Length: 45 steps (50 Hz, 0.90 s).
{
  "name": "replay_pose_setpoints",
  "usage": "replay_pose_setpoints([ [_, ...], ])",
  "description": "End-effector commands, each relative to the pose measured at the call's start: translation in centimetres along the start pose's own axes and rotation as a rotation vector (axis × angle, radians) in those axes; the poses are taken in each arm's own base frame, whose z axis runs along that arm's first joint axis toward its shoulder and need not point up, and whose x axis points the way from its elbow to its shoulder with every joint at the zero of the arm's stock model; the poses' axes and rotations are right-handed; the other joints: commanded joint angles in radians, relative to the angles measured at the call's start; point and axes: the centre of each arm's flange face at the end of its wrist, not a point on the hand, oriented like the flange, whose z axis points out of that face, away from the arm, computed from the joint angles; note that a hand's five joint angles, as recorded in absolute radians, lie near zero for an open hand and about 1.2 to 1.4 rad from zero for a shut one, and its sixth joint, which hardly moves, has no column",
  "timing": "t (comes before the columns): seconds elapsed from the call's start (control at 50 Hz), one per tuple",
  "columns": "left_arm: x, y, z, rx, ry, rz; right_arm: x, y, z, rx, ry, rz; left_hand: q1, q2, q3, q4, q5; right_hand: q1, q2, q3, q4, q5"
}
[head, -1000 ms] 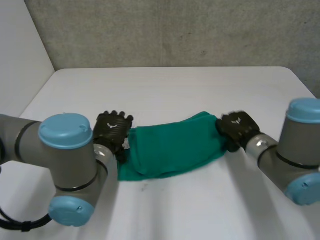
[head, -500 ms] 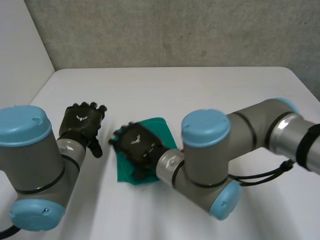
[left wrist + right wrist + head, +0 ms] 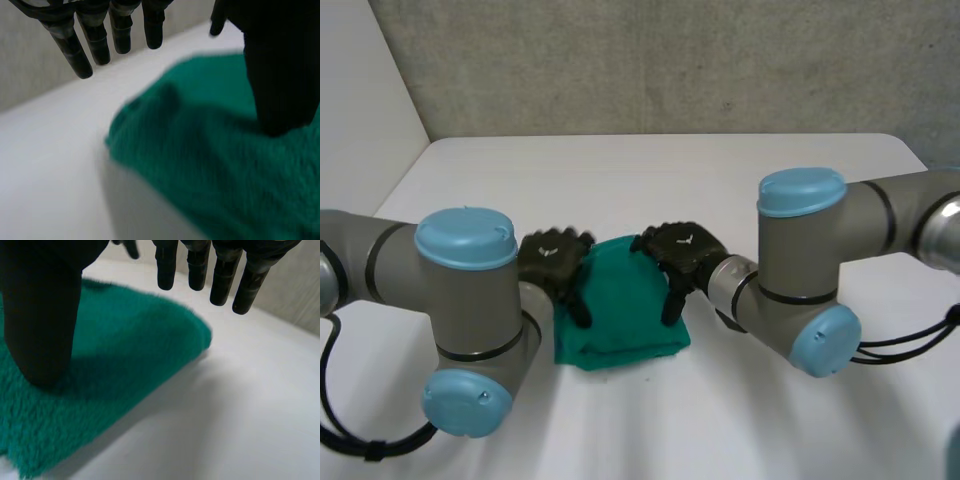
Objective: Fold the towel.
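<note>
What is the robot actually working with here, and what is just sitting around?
Part of the job: soft green towel; black left hand, open at one side of it; black right hand, open at the other side.
Just there: white table; grey wall.

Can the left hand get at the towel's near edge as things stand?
Probably yes: the left hand sits at the left side of the towel, and only table borders that edge.
</note>
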Motion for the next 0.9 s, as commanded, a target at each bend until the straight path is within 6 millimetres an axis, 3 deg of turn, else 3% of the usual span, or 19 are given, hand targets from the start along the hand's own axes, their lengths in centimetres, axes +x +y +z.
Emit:
replay_pose_setpoints([
  [0.02,-2.0,3.0,0.5,-0.147,-0.074,0.019,-0.1,1.7,1.3,-0.106,-0.025,-0.004,-0.018,-0.02,-0.029,-0.022,-0.04,-0.022,-0.044,-0.034,-0.051,-0.058],
  [0.1,-2.2,3.1,0.5,-0.149,-0.07,0.016,-0.1,1.6,1.2,-0.12,-0.024,-0.028,-0.018,-0.02,-0.029,-0.022,-0.04,-0.022,-0.044,-0.034,-0.051,-0.058],
  [0.2,-2.0,1.8,0.2,-0.108,-0.063,0.013,0.0,1.2,1.0,-0.112,-0.025,-0.033,-0.018,-0.02,-0.029,-0.022,-0.04,-0.022,-0.044,-0.034,-0.051,-0.058],
  [0.3,-2.0,-1.6,-0.7,-0.002,-0.05,-0.001,1.0,-2.6,-1.1,-0.017,0.034,-0.036,-0.021,-0.022,-0.032,-0.025,-0.043,-0.022,-0.044,-0.034,-0.051,-0.058],
  [0.34,-2.1,-3.0,-1.0,0.039,-0.043,-0.008,2.1,-3.9,-1.8,0.027,0.089,-0.027,-0.018,-0.02,-0.029,-0.022,-0.04,-0.022,-0.044,-0.034,-0.051,-0.058],
  [0.36,-2.1,-3.7,-1.2,0.062,-0.039,-0.012,3.8,-5.2,-2.7,0.084,0.169,-0.011,-0.018,-0.02,-0.029,-0.022,-0.04,-0.022,-0.044,-0.034,-0.051,-0.058],
  [0.42,-2.9,-7.0,-2.1,0.164,-0.036,-0.034,6.3,-8.0,-4.8,0.198,0.307,0.018,-0.018,-0.02,-0.029,-0.022,-0.04,-0.022,-0.044,-0.034,-0.051,-0.058],
  [0.52,-5.3,-12.0,-4.1,0.297,-0.061,-0.063,11.1,-12.5,-10.7,0.405,0.586,0.033,-0.021,-0.022,-0.032,-0.025,-0.043,-0.022,-0.044,-0.034,-0.051,-0.058],
  [0.56,-6.2,-13.3,-4.9,0.314,-0.075,-0.072,12.1,-13.4,-12.2,0.441,0.643,0.031,-0.022,-0.023,-0.033,-0.026,-0.043,-0.022,-0.044,-0.034,-0.051,-0.058],
  [0.6,-7.3,-14.8,-6.1,0.326,-0.083,-0.097,13.4,-13.8,-13.7,0.452,0.697,0.031,-0.022,-0.023,-0.033,-0.026,-0.043,-0.022,-0.044,-0.034,-0.051,-0.058],
  [0.68,-8.2,-15.8,-7.1,0.319,-0.055,-0.165,14.1,-13.5,-14.7,0.385,0.712,0.036,-0.022,-0.023,-0.033,-0.026,-0.043,-0.022,-0.044,-0.034,-0.051,-0.058],
  [0.9,-9.3,-16.4,-8.5,0.342,-0.035,-0.239,13.0,-13.6,-14.9,0.324,0.629,0.037,-0.022,-0.023,-0.033,-0.026,-0.043,-0.022,-0.044,-0.034,-0.051,-0.058],
])
